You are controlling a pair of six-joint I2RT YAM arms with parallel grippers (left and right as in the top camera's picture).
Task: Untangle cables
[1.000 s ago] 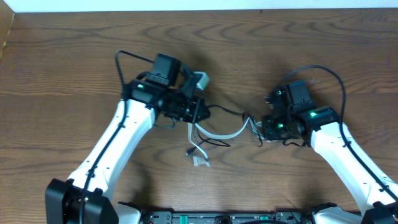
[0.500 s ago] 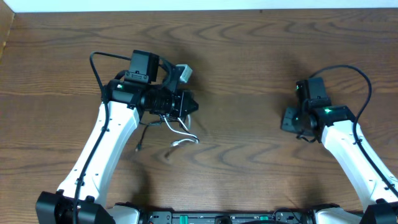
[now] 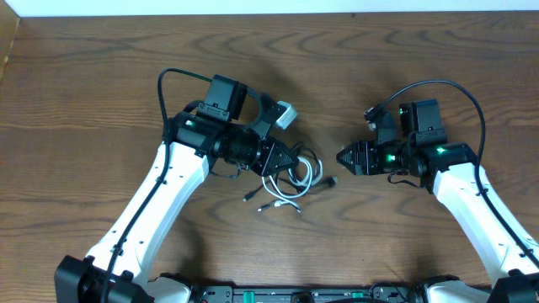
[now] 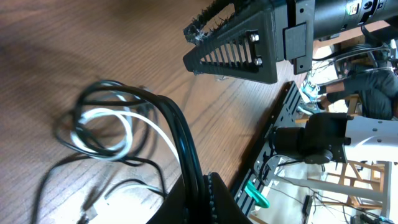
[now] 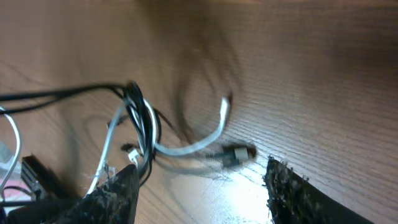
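Overhead view: the cables point(image 3: 290, 178) hang in a small tangled bundle from the left gripper above the wooden table point(image 3: 379, 76), a little right of centre, between the two arms. The left gripper point(image 3: 289, 160) holds the bundle's upper edge and the right gripper point(image 3: 341, 157) points at it from just beside. Only this view shows both arms and the whole bundle together.

Left wrist view: close in, several strands of the black cable point(image 4: 177, 124) arch above the wood and run into the left gripper point(image 4: 199, 193). The overhead view is too small to show this. The right gripper point(image 4: 236, 46) hangs above the table beyond the loops, apart from them.

Right wrist view: blurred, but it also shows the white cable point(image 5: 186, 148) curving to a small plug point(image 5: 235, 155) that hangs above the table in front of the right gripper point(image 5: 202, 169).

Look of the cables: thin cords, black loops laid over and through a loop of the white cable point(image 4: 129, 132), with loose ends trailing toward the near edge. The plug point(image 3: 331, 181) hangs out to the right of the bundle.

Left claw: pinched closed on the black cable; whether the white one is caught too cannot be told.

Right claw: fingers spread well apart, nothing between them.
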